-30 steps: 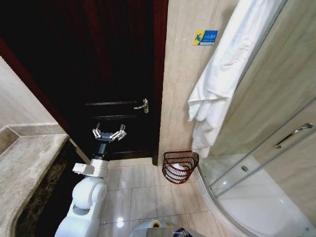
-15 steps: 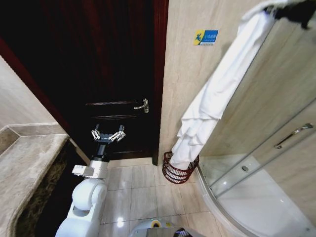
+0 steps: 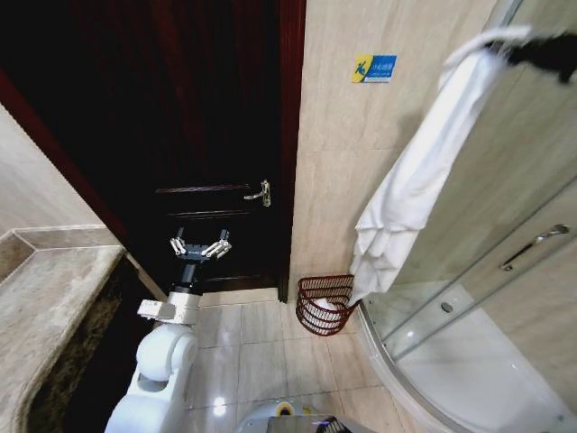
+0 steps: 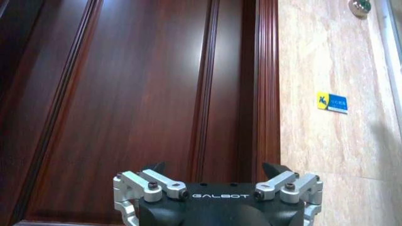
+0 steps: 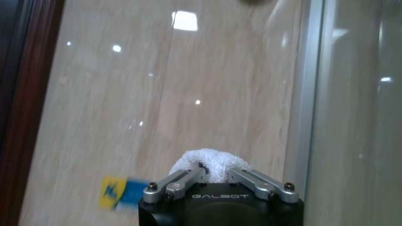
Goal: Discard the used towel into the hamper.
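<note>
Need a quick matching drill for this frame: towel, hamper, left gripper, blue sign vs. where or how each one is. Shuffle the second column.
Things:
1. towel
2. hamper
3. left gripper
4. blue sign

States:
A. on the floor at the wall's foot, beside the shower
B. stuck high on the beige wall
C. open, held up before the dark door
D. hanging from the right gripper, lower end over the basket

Pairs: 1-D, 2-A, 3-C, 4-B

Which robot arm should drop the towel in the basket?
The right. Its gripper already pinches the white towel, which hangs just above the hamper. The left gripper is open by the dark door.
</note>
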You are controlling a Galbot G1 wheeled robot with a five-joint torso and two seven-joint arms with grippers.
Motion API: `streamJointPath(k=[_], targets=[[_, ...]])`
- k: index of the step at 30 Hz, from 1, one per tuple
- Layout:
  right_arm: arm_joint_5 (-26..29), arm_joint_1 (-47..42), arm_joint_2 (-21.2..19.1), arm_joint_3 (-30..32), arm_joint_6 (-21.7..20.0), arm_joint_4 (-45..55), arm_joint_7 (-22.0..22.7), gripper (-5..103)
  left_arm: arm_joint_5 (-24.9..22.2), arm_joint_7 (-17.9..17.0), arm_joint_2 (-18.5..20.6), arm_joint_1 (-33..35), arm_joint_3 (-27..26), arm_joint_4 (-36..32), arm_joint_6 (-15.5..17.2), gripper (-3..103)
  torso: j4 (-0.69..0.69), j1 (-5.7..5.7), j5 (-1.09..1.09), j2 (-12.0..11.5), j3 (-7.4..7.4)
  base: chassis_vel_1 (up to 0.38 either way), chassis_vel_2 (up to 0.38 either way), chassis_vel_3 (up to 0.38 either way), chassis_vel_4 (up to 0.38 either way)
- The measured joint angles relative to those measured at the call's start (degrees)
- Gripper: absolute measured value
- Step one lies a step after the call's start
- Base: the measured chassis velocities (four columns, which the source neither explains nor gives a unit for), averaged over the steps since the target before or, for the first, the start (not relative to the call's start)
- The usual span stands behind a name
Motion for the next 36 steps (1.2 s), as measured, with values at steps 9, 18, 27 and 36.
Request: streamJointPath(k=[9,18,27,36], targets=[[-0.6,-5.1,-0.2,0.0,2.5,0.8,0.9,1,-0.1,0.0,-0.3,0.7,-0.7,-0.2,-0.6,100,-0.01,0.0,0.1,0.0,0.01,0.0,0.0,0.0,0.0],[0.8,-7.1,-3.9,0.7,7.4,-1.3,1.4,1,-0.2,0.0,-0.8,0.9,-0.8,0.4,-1.2,100,0.01,0.0,0.01,0.0,0.01,0.0,0.0,0.0,0.0],[3.5,-7.6,-4.7,0.9,18.1,-0.8,5.3,1,-0.5,0.0,-1.1,0.6,-0.9,0.7,-1.5,100,0.04,0.0,-0.01,0.0,0.01,0.0,0.0,0.0,0.0],[-0.2,-12.4,6.5,-1.4,18.5,7.8,1.6,1,-0.6,0.3,-1.2,-0.1,-0.4,1.2,-1.6,100,-0.02,-0.01,0.06,0.0,0.0,0.0,0.0,0.0,0.0]])
